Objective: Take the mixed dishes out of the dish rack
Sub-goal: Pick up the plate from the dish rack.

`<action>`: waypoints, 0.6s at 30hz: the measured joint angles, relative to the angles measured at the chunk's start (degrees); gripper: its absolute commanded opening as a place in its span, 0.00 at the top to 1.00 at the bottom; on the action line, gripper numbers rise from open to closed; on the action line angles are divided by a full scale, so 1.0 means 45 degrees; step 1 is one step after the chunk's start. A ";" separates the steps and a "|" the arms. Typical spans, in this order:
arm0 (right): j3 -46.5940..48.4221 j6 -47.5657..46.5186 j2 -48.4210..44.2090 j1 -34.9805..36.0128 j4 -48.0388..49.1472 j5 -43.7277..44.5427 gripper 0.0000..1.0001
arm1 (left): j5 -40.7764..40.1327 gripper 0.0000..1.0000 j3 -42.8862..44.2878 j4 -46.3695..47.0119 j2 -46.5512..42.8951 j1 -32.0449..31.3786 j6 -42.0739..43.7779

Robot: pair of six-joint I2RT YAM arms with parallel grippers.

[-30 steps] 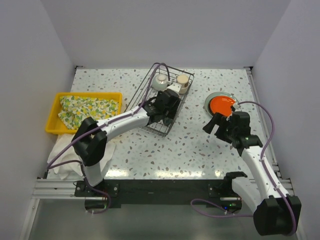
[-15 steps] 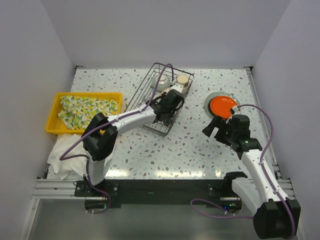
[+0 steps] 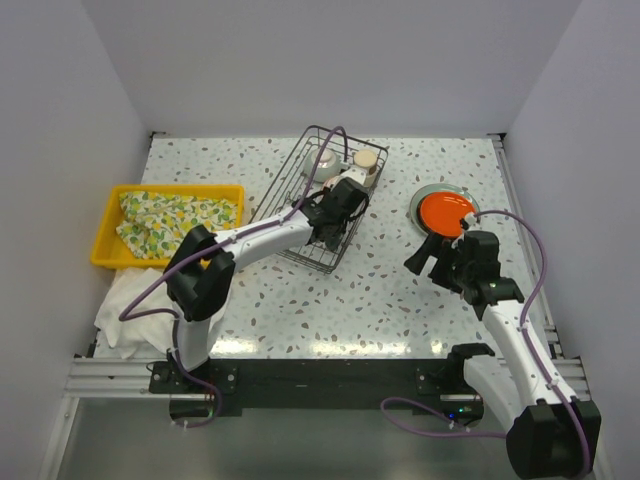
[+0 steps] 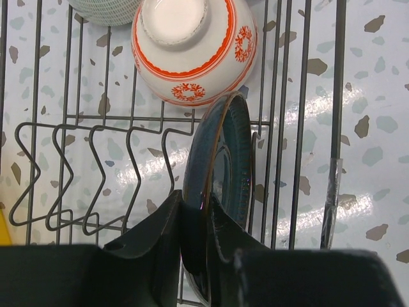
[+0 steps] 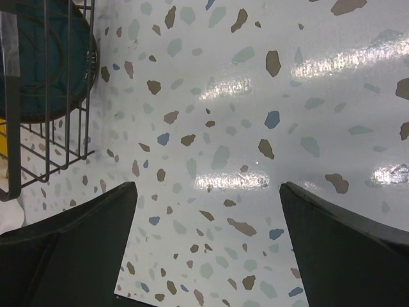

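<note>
Top external view: the left gripper (image 3: 335,215) has reached deeper into the dish rack (image 3: 290,180) than a second ago and now sits low among the wires. The right gripper (image 3: 432,258) has drawn back a little from the orange plate (image 3: 445,210), which lies on a grey-green plate (image 3: 430,189) on the table (image 3: 400,300). That suggests one plate is already unloaded and the next is about to be lifted. A beige cup (image 3: 367,160) waits at the rack's far end. The arm hides the plate it is after.

Left wrist view: the fingers are nearly closed, pinching the rim of a dark plate (image 4: 223,166) that stands on edge between the wires. Beyond it a white bowl with red pattern (image 4: 192,48) sits upside down, and a pale green bowl (image 4: 105,9) is cut off at the top. The plate's lower edge is hidden behind the fingers.

Right wrist view: the right gripper's fingers are spread wide over bare table, holding nothing; only a corner of the rack shows at left
</note>
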 measured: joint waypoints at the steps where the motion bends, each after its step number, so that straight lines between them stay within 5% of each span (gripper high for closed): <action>1: -0.0015 0.0005 0.0000 0.0000 0.0000 0.0000 0.02 | 0.0000 0.94 0.0049 -0.0068 0.0000 0.0000 0.0000; 18: -0.0044 0.0078 -0.0083 0.0000 0.0223 -0.0379 0.02 | 0.0185 1.00 0.0189 -0.1316 -0.2166 -0.0044 0.0000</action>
